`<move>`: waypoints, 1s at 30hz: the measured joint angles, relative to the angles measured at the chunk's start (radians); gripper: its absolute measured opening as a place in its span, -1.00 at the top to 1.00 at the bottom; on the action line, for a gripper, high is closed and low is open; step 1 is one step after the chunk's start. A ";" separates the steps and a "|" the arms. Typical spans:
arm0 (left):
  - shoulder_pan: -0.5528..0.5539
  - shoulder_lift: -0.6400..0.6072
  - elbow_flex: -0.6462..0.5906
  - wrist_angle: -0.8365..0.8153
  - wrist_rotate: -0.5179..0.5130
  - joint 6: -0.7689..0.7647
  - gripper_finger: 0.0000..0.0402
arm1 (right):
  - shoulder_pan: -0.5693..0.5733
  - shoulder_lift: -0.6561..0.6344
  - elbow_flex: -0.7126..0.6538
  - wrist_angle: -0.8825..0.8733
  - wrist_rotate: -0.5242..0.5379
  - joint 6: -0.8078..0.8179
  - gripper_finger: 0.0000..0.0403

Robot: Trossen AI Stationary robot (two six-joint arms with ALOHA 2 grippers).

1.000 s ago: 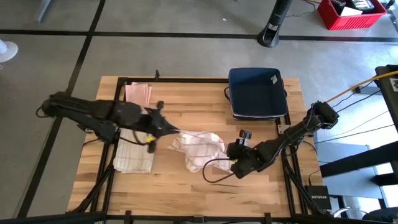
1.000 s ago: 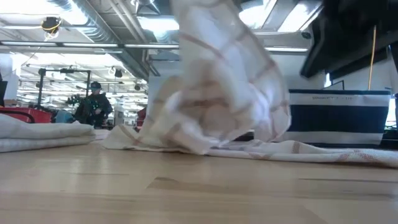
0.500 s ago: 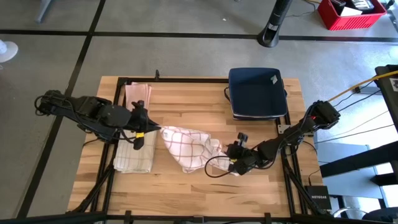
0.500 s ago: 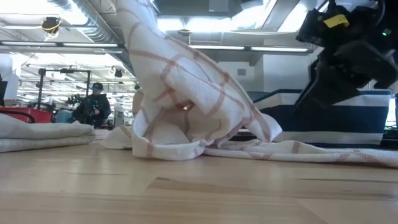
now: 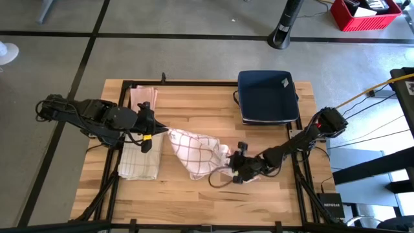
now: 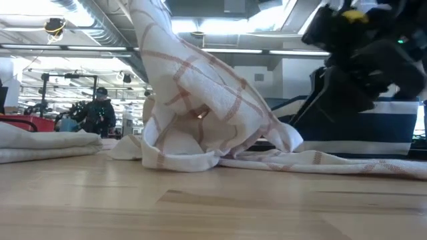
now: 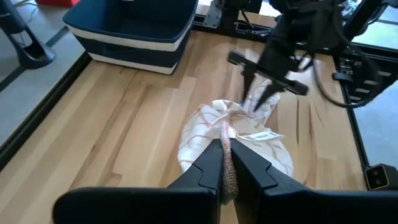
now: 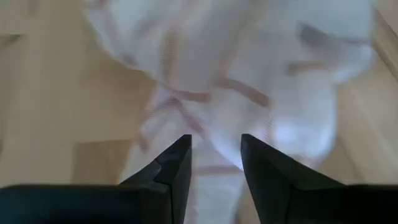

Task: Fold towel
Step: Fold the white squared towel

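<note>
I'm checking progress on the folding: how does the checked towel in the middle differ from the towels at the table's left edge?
The checked towel is crumpled in a loose heap; the left-edge towels lie flat and folded. One corner of the checked towel is pinched in the shut left gripper and lifted, with the open right gripper at its other side; nothing grips the left-edge towels. All are pale cloth on the wooden table.

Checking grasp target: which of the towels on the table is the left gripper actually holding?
The crumpled checked towel mid-table: the left gripper is shut on its corner, lifting it. The folded towels at the table's left lie flat and untouched.
</note>
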 joint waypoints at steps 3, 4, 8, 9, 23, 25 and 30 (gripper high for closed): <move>0.002 0.000 0.000 0.000 -0.002 0.000 0.93 | 0.007 0.044 0.001 0.060 0.050 -0.066 0.31; 0.002 0.000 0.000 0.000 -0.002 0.000 0.93 | 0.006 0.057 0.001 0.063 0.082 -0.080 0.31; 0.002 0.000 0.000 0.001 -0.002 -0.006 0.93 | 0.004 0.077 0.001 0.065 0.185 -0.087 0.31; 0.002 0.001 0.000 0.001 -0.002 -0.005 0.93 | 0.004 0.078 0.001 0.067 0.180 -0.098 0.31; 0.002 0.001 0.000 0.001 -0.002 0.003 0.92 | -0.046 0.079 0.001 0.030 0.196 -0.129 0.51; 0.002 0.001 0.000 0.000 -0.002 0.005 0.92 | -0.048 0.076 0.001 0.027 0.195 -0.130 0.74; 0.002 0.001 0.011 -0.006 -0.044 0.066 0.92 | -0.048 -0.010 0.061 -0.132 0.232 -0.151 0.90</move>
